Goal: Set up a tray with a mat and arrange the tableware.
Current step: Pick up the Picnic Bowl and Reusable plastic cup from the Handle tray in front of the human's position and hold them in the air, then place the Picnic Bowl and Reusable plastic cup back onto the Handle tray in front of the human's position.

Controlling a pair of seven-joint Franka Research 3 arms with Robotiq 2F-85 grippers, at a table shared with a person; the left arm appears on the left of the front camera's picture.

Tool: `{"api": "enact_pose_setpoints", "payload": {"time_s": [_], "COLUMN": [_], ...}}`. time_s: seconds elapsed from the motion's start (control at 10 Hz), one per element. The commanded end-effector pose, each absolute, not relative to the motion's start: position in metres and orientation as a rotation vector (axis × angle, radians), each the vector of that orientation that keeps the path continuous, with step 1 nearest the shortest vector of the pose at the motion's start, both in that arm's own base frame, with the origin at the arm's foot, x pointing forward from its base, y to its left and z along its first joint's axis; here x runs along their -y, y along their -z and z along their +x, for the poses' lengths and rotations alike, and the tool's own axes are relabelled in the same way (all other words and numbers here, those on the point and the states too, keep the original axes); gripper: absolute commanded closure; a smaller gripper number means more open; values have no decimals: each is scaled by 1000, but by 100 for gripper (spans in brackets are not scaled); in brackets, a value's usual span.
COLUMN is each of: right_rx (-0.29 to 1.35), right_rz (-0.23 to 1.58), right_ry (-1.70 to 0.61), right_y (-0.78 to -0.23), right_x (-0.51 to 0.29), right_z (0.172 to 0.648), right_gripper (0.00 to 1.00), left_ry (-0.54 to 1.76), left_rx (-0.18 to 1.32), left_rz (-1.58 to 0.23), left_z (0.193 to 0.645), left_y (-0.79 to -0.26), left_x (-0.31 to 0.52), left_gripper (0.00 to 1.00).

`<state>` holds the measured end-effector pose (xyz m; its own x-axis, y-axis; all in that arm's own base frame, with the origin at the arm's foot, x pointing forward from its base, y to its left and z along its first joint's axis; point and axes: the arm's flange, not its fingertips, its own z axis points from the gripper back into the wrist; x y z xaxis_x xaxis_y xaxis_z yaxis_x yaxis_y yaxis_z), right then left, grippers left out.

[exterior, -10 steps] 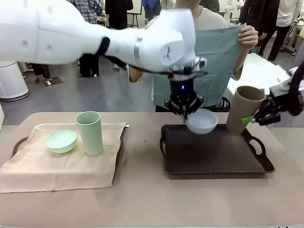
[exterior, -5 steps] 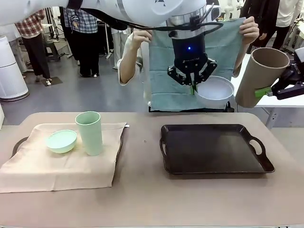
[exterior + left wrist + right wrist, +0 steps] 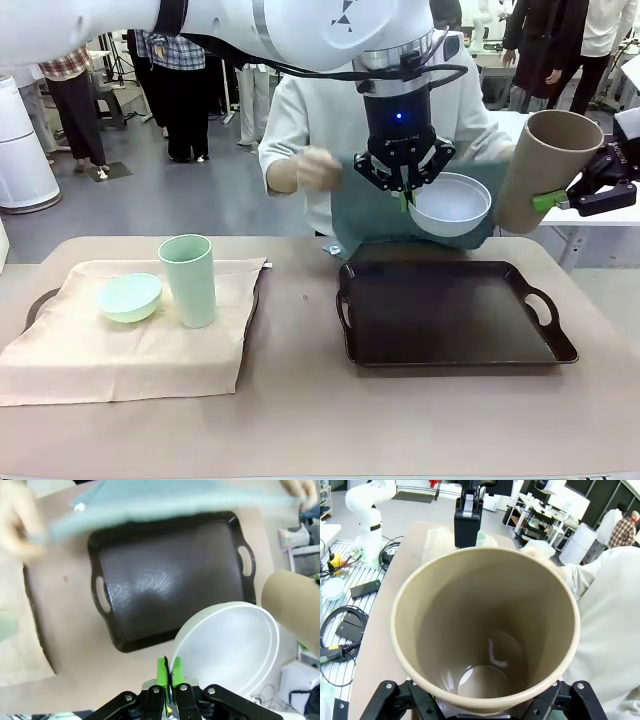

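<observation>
My left gripper [image 3: 404, 192] is shut on the rim of the white bowl [image 3: 451, 205], which hangs in the air over the far edge of the dark tray [image 3: 450, 345]. In the left wrist view its green pads [image 3: 163, 669] pinch the white bowl's [image 3: 230, 647] rim above the tray [image 3: 165, 587]. At the right, my right gripper [image 3: 562, 200] is spread wide around the tall tan cup [image 3: 545, 170], held tilted in the air; I look down into the cup [image 3: 485, 625]. Across the table a person holds a teal mat [image 3: 365, 215] low behind the tray; it is blurred as the mat [image 3: 165, 505].
At the left a beige cloth [image 3: 130, 350] covers a second tray [image 3: 36, 304], with the pale green bowl [image 3: 129, 297] and the tall pale green cup [image 3: 188, 280] standing on it. Bare tabletop [image 3: 300, 400] lies between the trays and along the front.
Both grippers lifted the bowl and the cup off the dark tray. The person has brought the teal mat down from chest height to the tray's far edge.
</observation>
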<state>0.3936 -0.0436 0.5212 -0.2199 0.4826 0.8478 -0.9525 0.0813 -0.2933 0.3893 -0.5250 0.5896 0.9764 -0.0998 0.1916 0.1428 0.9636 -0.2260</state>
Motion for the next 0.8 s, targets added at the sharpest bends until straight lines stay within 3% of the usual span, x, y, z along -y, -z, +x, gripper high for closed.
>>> {"api": "enact_pose_setpoints", "payload": {"time_s": [0.0, 0.7], "right_rx": [1105, 1105], "right_rz": [590, 590], "right_ry": [-1480, -1480], "right_y": [-524, -524], "right_x": [44, 44], "right_z": [397, 397], "right_gripper": [100, 100], "left_ry": [136, 136], "left_rx": [181, 181], "left_rz": [-248, -248], "left_z": [389, 389], "left_y": [-594, -594], "left_x": [523, 523], "left_gripper": [100, 100]}}
